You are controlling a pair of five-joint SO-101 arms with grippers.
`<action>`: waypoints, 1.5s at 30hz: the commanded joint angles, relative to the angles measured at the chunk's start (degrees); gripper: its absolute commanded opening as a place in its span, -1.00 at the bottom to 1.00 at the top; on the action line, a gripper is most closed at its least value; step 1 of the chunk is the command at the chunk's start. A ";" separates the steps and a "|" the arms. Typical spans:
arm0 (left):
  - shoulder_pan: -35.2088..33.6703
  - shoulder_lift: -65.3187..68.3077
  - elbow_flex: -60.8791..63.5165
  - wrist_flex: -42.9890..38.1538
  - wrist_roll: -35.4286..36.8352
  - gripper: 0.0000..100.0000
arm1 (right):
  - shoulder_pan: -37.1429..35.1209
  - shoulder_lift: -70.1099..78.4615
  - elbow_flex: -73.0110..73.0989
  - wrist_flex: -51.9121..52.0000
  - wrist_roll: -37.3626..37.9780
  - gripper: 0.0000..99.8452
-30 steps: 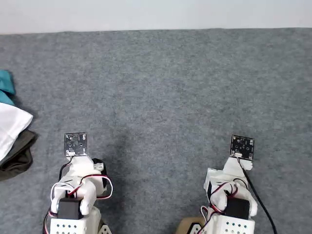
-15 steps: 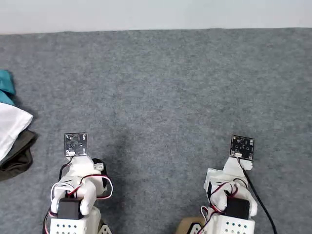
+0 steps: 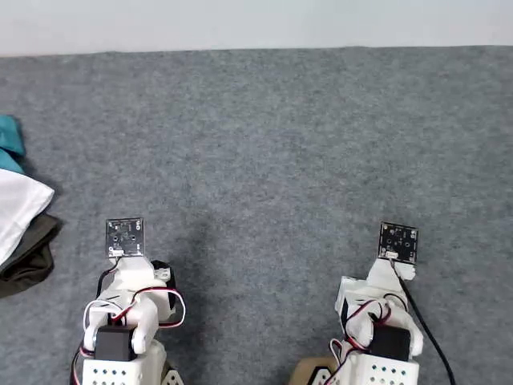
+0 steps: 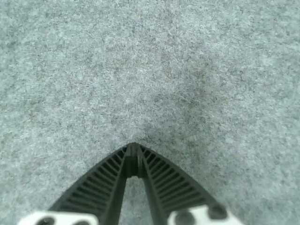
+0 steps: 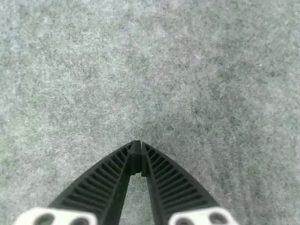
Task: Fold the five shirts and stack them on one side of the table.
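A stack of folded shirts lies at the table's left edge: a teal shirt [image 3: 10, 144] at the back, a white shirt [image 3: 18, 207] over a dark olive shirt [image 3: 30, 255]. Both arms sit folded back at the near edge, well away from the stack. My left gripper [image 4: 133, 147] is shut with nothing in it, its tips just above bare grey felt. My right gripper [image 5: 138, 144] is likewise shut and empty over the felt. From above, the left arm [image 3: 128, 297] and the right arm [image 3: 383, 309] are seen with their wrist cameras facing down.
Grey felt [image 3: 272, 144] covers the whole table up to a pale wall at the back. A black cable [image 3: 429, 337] trails from the right arm toward the near edge.
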 commanded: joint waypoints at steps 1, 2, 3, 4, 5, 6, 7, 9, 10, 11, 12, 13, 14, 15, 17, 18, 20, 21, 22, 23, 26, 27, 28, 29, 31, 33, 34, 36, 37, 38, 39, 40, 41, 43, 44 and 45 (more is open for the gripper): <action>1.14 -0.70 -0.40 0.35 0.44 -0.99 | 0.40 -0.84 0.97 0.04 0.35 -0.98; 1.14 -0.70 -0.40 0.35 0.44 -0.99 | 0.40 -0.84 0.97 0.04 0.35 -0.98; 1.14 -0.70 -0.40 0.35 0.44 -0.99 | 0.40 -0.84 0.97 0.04 0.35 -0.98; 1.14 -0.70 -0.40 0.35 0.44 -0.99 | 0.40 -0.84 0.97 0.04 0.35 -0.98; 1.14 -0.70 -0.40 0.35 0.44 -0.99 | 0.40 -0.84 0.97 0.04 0.35 -0.98; 1.14 -0.70 -0.40 0.35 0.44 -0.99 | 0.40 -0.84 0.97 0.04 0.35 -0.98; 1.23 -0.70 -0.40 0.35 0.44 -0.99 | 0.40 -0.84 0.97 0.04 0.35 -0.98; 1.23 -0.70 -0.40 0.35 0.44 -0.99 | 0.40 -0.84 0.97 0.04 0.35 -0.98; 1.23 -0.70 -0.40 0.35 0.44 -0.99 | 0.40 -0.84 0.97 0.04 0.35 -0.98; 1.23 -0.70 -0.40 0.35 0.44 -0.99 | 0.40 -0.84 0.97 0.04 0.35 -0.98; 1.23 -0.70 -0.40 0.35 0.44 -0.99 | 0.40 -0.84 0.97 0.04 0.35 -0.98; 1.32 -0.70 -0.40 0.35 0.44 -0.99 | 0.40 -0.84 0.97 0.04 0.35 -0.98; 1.32 -0.70 -0.40 0.26 0.44 -0.99 | 0.40 -0.84 0.97 0.04 0.35 -0.98; 1.23 -0.70 -0.40 0.26 0.44 -0.99 | 0.40 -0.84 0.97 0.04 0.35 -0.98; 1.14 -0.70 -0.40 0.26 0.44 -0.99 | 0.40 -0.84 0.97 0.04 0.35 -0.98; 1.14 -0.70 -0.40 0.26 0.44 -0.99 | 0.40 -0.84 0.97 0.04 0.35 -0.98; 1.14 -0.70 -0.40 0.26 0.44 -0.99 | 0.40 -0.84 0.97 0.04 0.35 -0.98; 1.14 -0.70 -0.40 0.26 0.44 -0.99 | 0.40 -0.84 0.97 0.04 0.35 -0.98; 1.14 -0.70 -0.40 0.26 0.53 -0.99 | 0.40 -0.84 0.97 0.04 0.35 -0.98; 1.23 -0.70 -0.40 0.09 0.53 -0.99 | 0.40 -0.84 0.97 0.04 0.35 -0.98; 1.23 -0.70 -0.40 0.18 0.62 -0.99 | 0.40 -0.84 0.97 0.04 0.35 -0.98; 1.23 -0.70 -0.40 0.00 0.62 -0.99 | 0.40 -0.84 0.97 0.04 0.35 -0.98; 1.23 -0.70 -0.40 -0.62 0.62 -0.99 | 0.40 -0.84 0.97 0.04 0.35 -0.98; 0.88 -0.70 -0.40 -2.46 0.44 -0.99 | 0.40 -0.84 0.97 0.04 0.35 -0.98; 0.79 -0.70 -0.40 -6.95 0.35 -0.99 | 0.40 -0.84 0.97 0.04 0.35 -0.98; 0.70 -0.70 -0.40 -9.93 0.26 -0.99 | 0.40 -0.84 0.97 0.04 0.35 -0.98; 0.70 -0.70 -0.40 -10.55 0.26 -0.99 | 0.40 -0.84 0.97 0.04 0.35 -0.98; 0.70 -0.70 -0.40 -10.73 0.26 -0.99 | 0.40 -0.84 0.97 0.04 0.35 -0.98; 0.70 -0.70 -0.40 -10.64 0.26 -0.99 | 0.40 -0.84 0.97 0.04 0.35 -0.98; 0.70 -0.70 -0.40 -10.64 0.26 -0.99 | 0.40 -0.84 0.97 0.04 0.35 -0.98; 0.70 -0.70 -0.40 -10.64 0.26 -0.99 | 0.40 -0.84 0.97 0.04 0.35 -0.98; 0.70 -0.70 -0.40 -10.64 0.26 -0.99 | 0.40 -0.84 0.97 0.04 0.35 -0.98; 0.70 -0.70 -0.40 -10.64 0.26 -0.99 | 0.40 -0.84 0.97 0.04 0.35 -0.98; 0.97 -0.70 -0.40 -11.08 0.26 -0.99 | 0.40 -0.84 0.97 0.04 0.35 -0.98; 1.14 -0.70 -0.40 -11.69 0.44 -0.99 | 0.40 -0.84 0.97 0.04 0.35 -0.98; 1.23 -0.70 -0.40 -12.75 0.35 -0.99 | 0.40 -0.84 0.97 0.04 0.35 -0.98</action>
